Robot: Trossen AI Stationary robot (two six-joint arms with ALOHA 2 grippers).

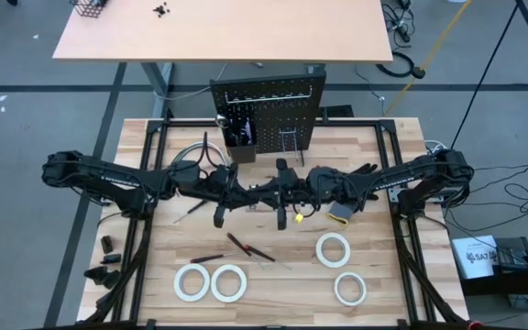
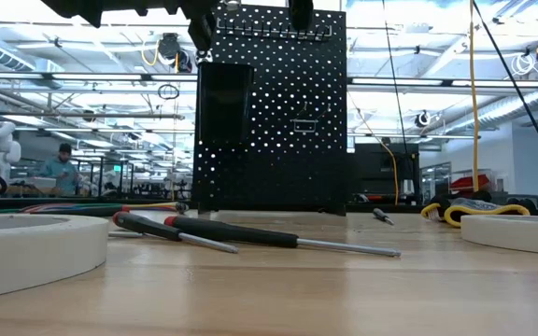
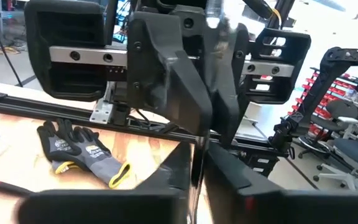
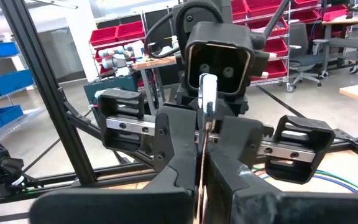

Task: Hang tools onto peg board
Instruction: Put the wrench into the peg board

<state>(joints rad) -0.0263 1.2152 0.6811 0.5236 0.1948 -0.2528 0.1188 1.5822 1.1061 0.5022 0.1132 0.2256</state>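
Overhead, both pincers (image 1: 282, 191) clamp silver wrench (image 4: 207, 99); wooden tabletop (image 1: 273, 284), workshop behind.

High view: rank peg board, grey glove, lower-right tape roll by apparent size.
1. peg board, clearly largest.
2. tape roll.
3. grey glove, partly under the arm, so its spot against the roll is unsure.

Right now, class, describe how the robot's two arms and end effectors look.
Both arms, left arm and right arm, are dark, jointed and bulky. Each end effector, left and right, has two black angular fingers riding on a silver rail.
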